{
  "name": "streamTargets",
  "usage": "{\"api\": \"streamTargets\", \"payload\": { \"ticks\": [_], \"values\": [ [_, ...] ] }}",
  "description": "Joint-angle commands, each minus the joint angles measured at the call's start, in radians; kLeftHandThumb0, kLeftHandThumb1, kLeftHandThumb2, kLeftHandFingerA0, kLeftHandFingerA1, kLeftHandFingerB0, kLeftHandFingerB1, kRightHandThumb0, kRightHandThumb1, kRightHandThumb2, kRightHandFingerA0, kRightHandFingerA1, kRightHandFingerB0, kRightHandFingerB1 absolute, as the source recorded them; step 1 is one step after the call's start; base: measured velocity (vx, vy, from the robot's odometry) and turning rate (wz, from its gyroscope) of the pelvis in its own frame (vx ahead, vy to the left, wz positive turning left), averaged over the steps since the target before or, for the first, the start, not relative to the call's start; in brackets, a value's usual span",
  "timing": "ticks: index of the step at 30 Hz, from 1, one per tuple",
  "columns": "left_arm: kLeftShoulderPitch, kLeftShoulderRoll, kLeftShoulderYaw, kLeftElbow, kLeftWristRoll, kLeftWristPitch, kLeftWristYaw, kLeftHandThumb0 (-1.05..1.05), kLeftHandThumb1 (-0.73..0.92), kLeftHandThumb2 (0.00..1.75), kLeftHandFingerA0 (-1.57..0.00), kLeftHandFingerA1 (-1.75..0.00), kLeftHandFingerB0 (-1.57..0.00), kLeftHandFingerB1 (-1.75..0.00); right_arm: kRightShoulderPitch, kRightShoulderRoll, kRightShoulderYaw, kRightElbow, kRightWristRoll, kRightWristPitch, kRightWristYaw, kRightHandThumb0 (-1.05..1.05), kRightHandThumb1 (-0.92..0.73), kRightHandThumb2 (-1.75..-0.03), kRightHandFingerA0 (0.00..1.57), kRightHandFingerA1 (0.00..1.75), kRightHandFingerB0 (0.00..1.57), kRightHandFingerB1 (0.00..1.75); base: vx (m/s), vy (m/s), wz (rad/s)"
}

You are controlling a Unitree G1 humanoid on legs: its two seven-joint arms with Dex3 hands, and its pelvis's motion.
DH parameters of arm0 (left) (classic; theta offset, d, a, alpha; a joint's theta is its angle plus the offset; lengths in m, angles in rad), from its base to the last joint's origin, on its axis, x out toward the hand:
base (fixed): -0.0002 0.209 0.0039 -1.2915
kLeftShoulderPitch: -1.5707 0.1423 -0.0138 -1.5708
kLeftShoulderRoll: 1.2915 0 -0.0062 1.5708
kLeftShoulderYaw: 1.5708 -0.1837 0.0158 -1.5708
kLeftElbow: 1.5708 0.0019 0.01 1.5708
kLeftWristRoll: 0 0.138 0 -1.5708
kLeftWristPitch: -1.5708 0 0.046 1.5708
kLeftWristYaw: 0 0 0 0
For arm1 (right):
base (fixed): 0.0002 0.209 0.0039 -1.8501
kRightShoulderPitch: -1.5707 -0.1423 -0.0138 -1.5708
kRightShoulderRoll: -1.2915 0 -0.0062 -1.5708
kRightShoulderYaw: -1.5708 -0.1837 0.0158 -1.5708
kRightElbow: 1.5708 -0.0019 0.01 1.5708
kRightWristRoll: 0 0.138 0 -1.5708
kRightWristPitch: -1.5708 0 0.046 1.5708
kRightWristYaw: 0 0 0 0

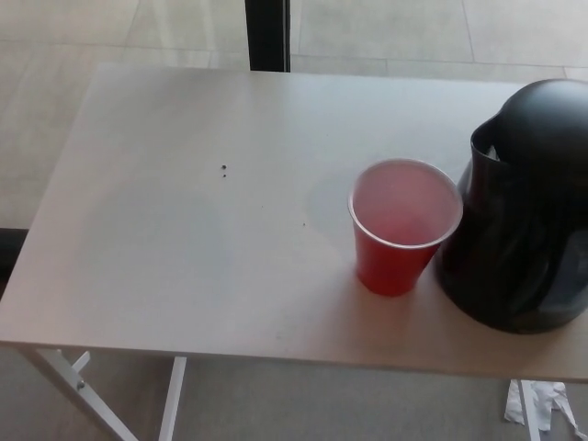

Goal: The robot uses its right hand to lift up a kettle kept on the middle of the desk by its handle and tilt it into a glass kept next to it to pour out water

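A black kettle stood at the tabletop's right edge, its spout just beside a red cup nearer the front edge. Neither robot hand showed, so their fingers could not be judged. The right hand should probably reach the hidden handle squarely.

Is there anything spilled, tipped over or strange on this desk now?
No spill shows. The red cup stands upright beside the black kettle, which also stands upright at the desk's right edge, partly cut off by the picture. Two tiny dark specks mark the desktop. Crumpled white paper lies on the floor. No robot hand is in view.
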Motion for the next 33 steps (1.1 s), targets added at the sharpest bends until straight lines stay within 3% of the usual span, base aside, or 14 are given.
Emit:
{"api": "streamTargets", "payload": {
  "ticks": [1,4,5,9,11,13,14,15,17,21,23,24,31,33],
  "values": [
    [0.012,0.02,0.001,-0.02,-0.005,0.002,-0.003,-0.69,0.53,0.92,-0.47,-0.61,-0.33,-0.53,0.02,0.06,-0.041,-0.005,0.003,-0.055,-0.066,-0.35,-0.55,-0.56,0.58,0.57,0.29,0.35,0.0,0.0,0.0],
    [0.015,0.017,0.001,-0.018,-0.003,-0.005,-0.003,-0.71,0.53,0.92,-0.47,-0.62,-0.33,-0.53,0.025,0.09,-0.053,-0.005,-0.032,-0.096,-0.131,-0.26,-0.69,-0.6,0.83,0.7,0.37,0.36,0.0,0.0,0.0],
    [0.013,0.019,-0.008,-0.01,0.008,-0.017,0.001,-0.68,0.68,0.61,-0.51,-0.5,-0.37,-0.41,0.028,0.117,-0.073,-0.003,-0.025,-0.136,-0.162,-0.18,-0.75,-0.62,0.96,0.87,0.48,0.39,0.0,0.0,0.0],
    [0.01,0.02,-0.008,-0.008,0.006,-0.012,0.004,-0.68,0.55,0.93,-0.47,-0.61,-0.32,-0.53,0.027,0.166,-0.106,0.003,-0.002,-0.195,-0.174,-0.14,-0.73,-0.76,0.92,1.51,0.81,0.64,0.0,0.0,0.0],
    [0.013,0.018,-0.006,-0.012,0.002,-0.004,0.005,-0.63,0.7,0.61,-0.52,-0.51,-0.36,-0.42,0.038,0.184,-0.117,-0.015,0.003,-0.198,-0.178,-0.02,-0.64,-0.91,0.91,1.72,0.91,0.76,0.0,0.0,0.0],
    [0.014,0.017,-0.008,-0.011,0.004,-0.004,0.006,-0.62,0.71,0.61,-0.52,-0.5,-0.35,-0.41,0.043,0.193,-0.125,-0.025,0.007,-0.186,-0.175,-0.05,-0.55,-1.03,1.23,1.4,0.85,0.84,0.0,0.0,0.0],
    [0.014,0.018,-0.011,-0.008,0.007,-0.009,0.003,-0.63,0.56,0.94,-0.44,-0.6,-0.28,-0.52,0.045,0.203,-0.133,-0.021,0.024,-0.189,-0.161,-0.02,-0.54,-1.03,1.23,1.4,0.87,0.88,0.0,0.0,0.0],
    [0.014,0.015,-0.013,-0.007,0.008,-0.011,0.007,-0.64,0.56,0.94,-0.45,-0.6,-0.28,-0.52,0.05,0.207,-0.135,-0.017,0.02,-0.203,-0.161,0.0,-0.58,-0.95,0.92,1.7,0.95,0.89,0.0,0.0,0.0],
    [0.009,0.014,-0.014,0.005,0.008,-0.016,0.009,-0.63,0.72,0.62,-0.52,-0.51,-0.36,-0.41,0.063,0.21,-0.133,0.005,0.005,-0.256,-0.159,0.01,-0.57,-1.13,0.94,1.55,0.96,1.07,0.0,0.0,0.0],
    [0.017,0.016,-0.015,-0.005,0.006,-0.017,0.01,-0.63,0.72,0.62,-0.54,-0.52,-0.37,-0.41,0.1,0.2,-0.122,0.004,-0.017,-0.317,-0.159,0.04,-0.54,-1.22,0.97,1.53,0.97,1.27,0.0,0.0,0.0],
    [0.016,0.021,-0.017,-0.006,0.006,-0.02,0.005,-0.63,0.73,0.62,-0.52,-0.51,-0.36,-0.41,0.112,0.196,-0.117,0.001,-0.025,-0.336,-0.162,0.04,-0.55,-1.23,0.95,1.54,0.96,1.33,0.0,0.0,0.0],
    [0.013,0.023,-0.018,-0.004,0.009,-0.017,0.013,-0.64,0.57,0.94,-0.45,-0.6,-0.3,-0.52,0.124,0.189,-0.114,0.011,-0.029,-0.356,-0.154,0.04,-0.57,-1.21,0.93,1.58,0.89,1.4,0.0,0.0,0.0],
    [0.02,0.018,-0.019,-0.011,0.004,-0.014,0.008,-0.63,0.72,0.62,-0.52,-0.52,-0.36,-0.41,0.196,0.117,-0.07,-0.01,-0.059,-0.388,-0.108,0.03,-0.54,-1.21,1.18,1.45,0.98,1.25,0.0,0.0,0.0],
    [0.02,0.016,-0.02,-0.014,0.004,-0.009,0.011,-0.64,0.57,0.95,-0.46,-0.61,-0.29,-0.52,0.213,0.093,-0.056,-0.017,-0.066,-0.401,-0.09,0.01,-0.54,-1.27,0.89,1.68,0.85,1.47,0.0,0.0,0.0]
  ]
}}
